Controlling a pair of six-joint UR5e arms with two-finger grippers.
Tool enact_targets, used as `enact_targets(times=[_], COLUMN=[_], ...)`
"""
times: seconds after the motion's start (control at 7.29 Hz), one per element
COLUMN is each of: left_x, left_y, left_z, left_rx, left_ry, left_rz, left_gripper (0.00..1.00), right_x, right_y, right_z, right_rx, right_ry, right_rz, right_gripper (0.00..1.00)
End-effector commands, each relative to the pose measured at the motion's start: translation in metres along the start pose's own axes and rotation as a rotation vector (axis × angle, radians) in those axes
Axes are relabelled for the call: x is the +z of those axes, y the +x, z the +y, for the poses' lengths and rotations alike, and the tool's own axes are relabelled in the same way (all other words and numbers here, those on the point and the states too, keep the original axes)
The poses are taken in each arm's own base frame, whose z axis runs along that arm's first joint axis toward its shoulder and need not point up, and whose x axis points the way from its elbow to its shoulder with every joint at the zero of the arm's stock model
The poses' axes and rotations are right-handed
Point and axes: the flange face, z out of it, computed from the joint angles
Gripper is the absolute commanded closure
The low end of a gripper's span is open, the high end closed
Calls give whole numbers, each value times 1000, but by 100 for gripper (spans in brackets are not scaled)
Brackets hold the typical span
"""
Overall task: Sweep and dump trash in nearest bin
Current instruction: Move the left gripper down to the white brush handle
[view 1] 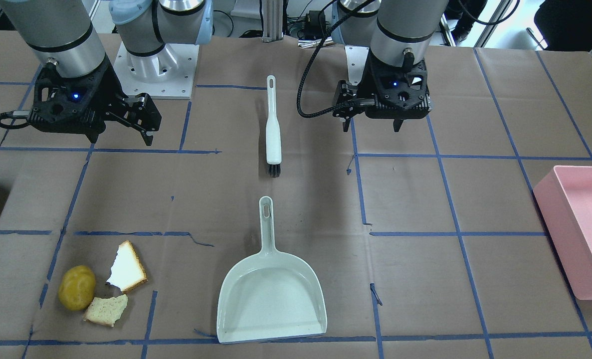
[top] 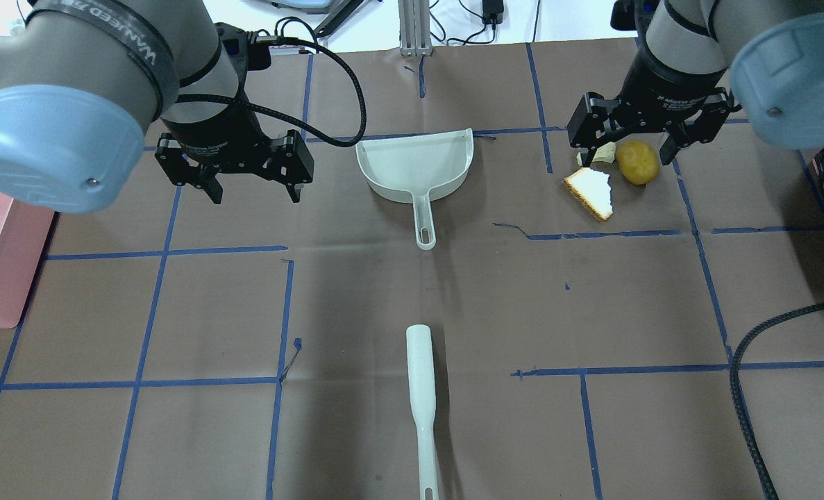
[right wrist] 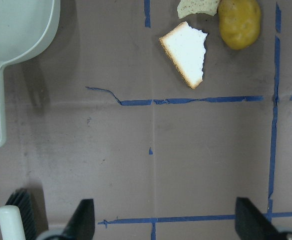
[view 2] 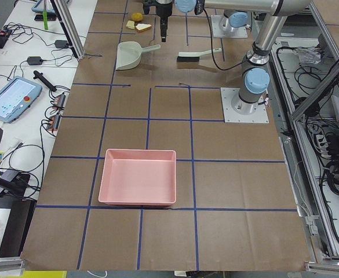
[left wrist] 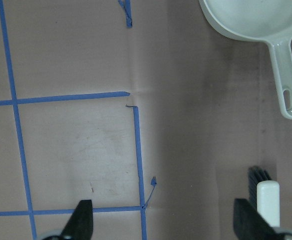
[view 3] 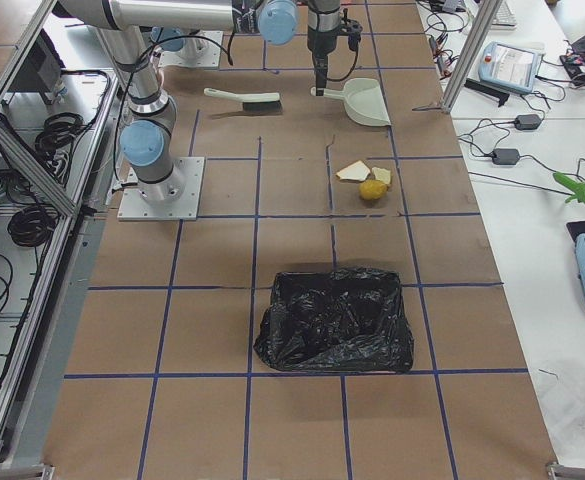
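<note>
While the left gripper (left wrist: 165, 220) and right gripper (right wrist: 165, 220) hang with jaws spread and empty, the potato (view 1: 77, 287) and two bread pieces (view 1: 127, 267) lie clustered near the dustpan (view 1: 271, 294), on the right arm's side. Only the exterior right view shows the whole black-lined bin (view 3: 334, 320), near that cluster.

Yellow-brown potato (view 1: 77, 287), white tan-crusted bread (view 1: 127, 271), pale dustpan (view 1: 271, 299), white brush (view 1: 273, 129) with black bristles, brown counter (view 1: 490, 199) gridded in blue tape (view 1: 410, 233), a pink bin (view 1: 557, 224), a black-bagged bin (view 3: 334, 320).

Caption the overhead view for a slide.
Left claw and right claw hover open; pale plastic dustpan, white brush, yellow potato, torn white bread pieces lie untouched.
</note>
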Motion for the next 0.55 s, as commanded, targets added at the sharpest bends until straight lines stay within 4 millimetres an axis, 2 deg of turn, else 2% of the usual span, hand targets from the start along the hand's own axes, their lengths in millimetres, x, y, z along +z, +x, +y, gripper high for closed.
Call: enact_targets(times=[0.0,0.27,0.41], left_x=[11,34,44], left_y=[57,101,126], left_z=[32,72,97], left_rx=[-68,-131,-96], left_ry=[-11,-50,-62], left_rz=[-10,-31,-43], left_gripper=[0,0,0], right_x=[1,1,1], right_y=[0,0,0], right_z=[0,0,0], right_rx=[0,0,0], right_ry=[-1,-1,-1], right_rz=[0,0,0], right_gripper=[0,0,0])
